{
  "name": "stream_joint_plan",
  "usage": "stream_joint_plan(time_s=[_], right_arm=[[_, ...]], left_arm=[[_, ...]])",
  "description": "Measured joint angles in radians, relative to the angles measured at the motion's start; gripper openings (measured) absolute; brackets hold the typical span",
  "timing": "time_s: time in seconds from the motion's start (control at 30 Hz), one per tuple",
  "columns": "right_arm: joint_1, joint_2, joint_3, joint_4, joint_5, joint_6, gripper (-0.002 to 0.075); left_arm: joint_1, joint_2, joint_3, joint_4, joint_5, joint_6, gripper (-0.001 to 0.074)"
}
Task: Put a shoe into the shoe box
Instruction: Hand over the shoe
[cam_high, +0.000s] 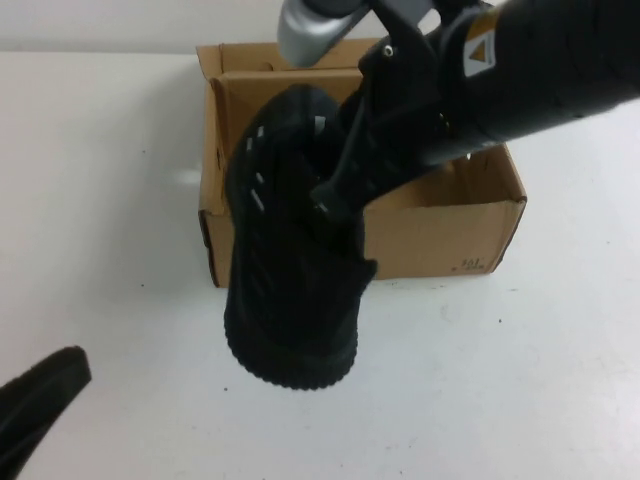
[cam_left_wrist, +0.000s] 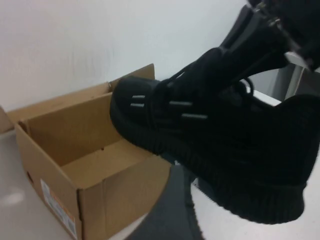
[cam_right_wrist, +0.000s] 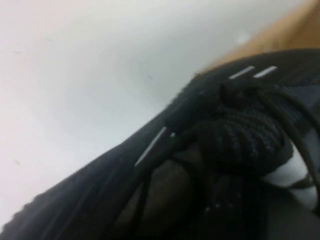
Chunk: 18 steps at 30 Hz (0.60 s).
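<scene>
The black shoe (cam_high: 285, 300) hangs in the air, toe end over the box's left part and ridged heel end out past its front wall above the table. My right gripper (cam_high: 335, 205) is shut on the shoe's laced top and reaches in from the upper right. The open brown shoe box (cam_high: 440, 230) stands behind and under it, its inside bare in the left wrist view (cam_left_wrist: 100, 165). The shoe (cam_left_wrist: 225, 145) fills that view's right half. The right wrist view shows the shoe's laces (cam_right_wrist: 240, 135) close up. My left gripper (cam_high: 40, 405) is high over the table's front left, away from both.
The box's flap lid (cam_high: 240, 60) stands up along its back edge. White table (cam_high: 520, 380) lies all round the box. The right arm's black body (cam_high: 540, 70) crosses above the box's right half.
</scene>
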Motion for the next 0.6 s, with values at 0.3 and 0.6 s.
stream_joint_plan(time_s=[0.3,0.6], right_arm=[[-0.002,0.158,-0.186,-0.112,0.178,0.06,0.0014],[-0.002,0.301,-0.403,-0.255,0.348,0.12,0.0014]], left_arm=[[0.0,0.131,-0.025,-0.031,0.024,0.154,0.0614],[0.0,0.343,-0.2,-0.037,0.102,0.279,0.0614]])
